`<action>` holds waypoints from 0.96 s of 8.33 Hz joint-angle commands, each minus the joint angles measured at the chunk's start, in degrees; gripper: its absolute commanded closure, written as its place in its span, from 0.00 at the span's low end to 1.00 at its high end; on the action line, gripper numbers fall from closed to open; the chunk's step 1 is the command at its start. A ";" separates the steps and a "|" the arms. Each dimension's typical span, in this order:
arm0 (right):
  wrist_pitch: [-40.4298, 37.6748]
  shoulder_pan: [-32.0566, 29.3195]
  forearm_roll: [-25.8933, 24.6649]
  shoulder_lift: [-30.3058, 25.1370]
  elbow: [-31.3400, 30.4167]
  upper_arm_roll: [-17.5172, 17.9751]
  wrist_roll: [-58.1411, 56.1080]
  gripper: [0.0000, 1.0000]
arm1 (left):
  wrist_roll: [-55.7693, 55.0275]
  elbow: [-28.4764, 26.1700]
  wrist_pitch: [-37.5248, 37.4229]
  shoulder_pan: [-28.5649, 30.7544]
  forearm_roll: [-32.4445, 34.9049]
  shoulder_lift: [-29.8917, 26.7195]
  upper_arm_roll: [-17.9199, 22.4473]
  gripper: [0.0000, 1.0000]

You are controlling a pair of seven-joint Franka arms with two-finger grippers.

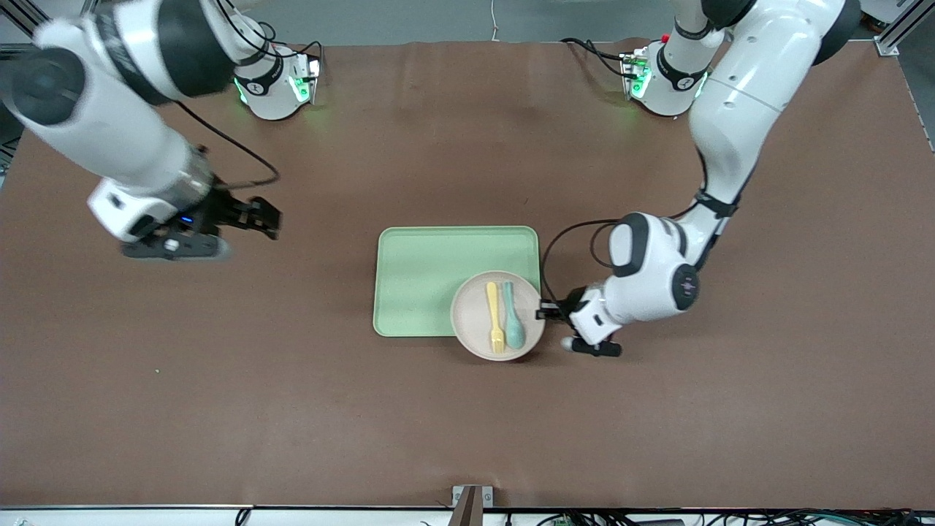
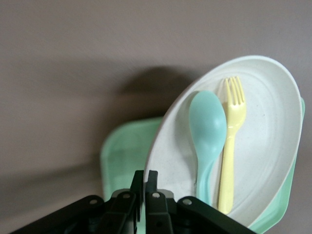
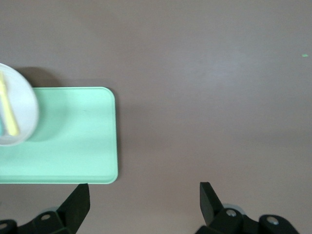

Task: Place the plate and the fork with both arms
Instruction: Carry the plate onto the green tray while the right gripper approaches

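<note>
The beige plate (image 1: pixel 475 330) sits over the green tray's corner nearest the front camera at the left arm's end, and part of it overhangs the table. On it lie the pale-yellow fork (image 1: pixel 495 314) and a teal spoon (image 1: pixel 513 315), side by side. My left gripper (image 1: pixel 546 310) is shut on the plate's rim on the left arm's side. In the left wrist view its fingers (image 2: pixel 145 178) pinch the edge of the plate (image 2: pixel 263 146), which carries the fork (image 2: pixel 229 146). My right gripper (image 1: pixel 266 215) hangs open over bare table toward the right arm's end, with nothing in it.
The light-green tray (image 1: pixel 431 277) lies at the table's middle, and most of its floor is bare. The right wrist view shows the tray (image 3: pixel 73 141), part of the plate (image 3: pixel 22 112) and brown table around them. The teal spoon (image 2: pixel 208 131) lies beside the fork.
</note>
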 commanded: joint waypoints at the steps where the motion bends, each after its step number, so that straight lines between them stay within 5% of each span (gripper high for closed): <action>1: 6.38 4.87 1.64 5.50 0.65 -0.78 5.32 0.01 | -2.94 -0.91 1.45 -2.83 -0.44 0.75 0.73 1.00; 3: 13.68 9.88 1.64 12.01 0.56 -0.78 9.20 0.01 | -3.57 -2.84 1.54 -4.32 -0.17 0.49 0.99 1.00; 4: 17.45 11.30 1.64 14.56 0.48 -0.78 10.53 0.01 | -3.40 -3.03 1.54 -4.42 0.01 0.40 1.17 0.92; 5: 21.58 13.05 1.73 17.28 0.56 -0.70 10.72 0.01 | -3.49 -2.94 1.28 -3.72 1.49 -0.12 1.08 0.69; 8: 30.84 18.86 1.38 23.72 1.00 -0.78 14.59 0.02 | -5.93 -3.38 -0.13 -1.36 2.03 -4.59 1.43 0.27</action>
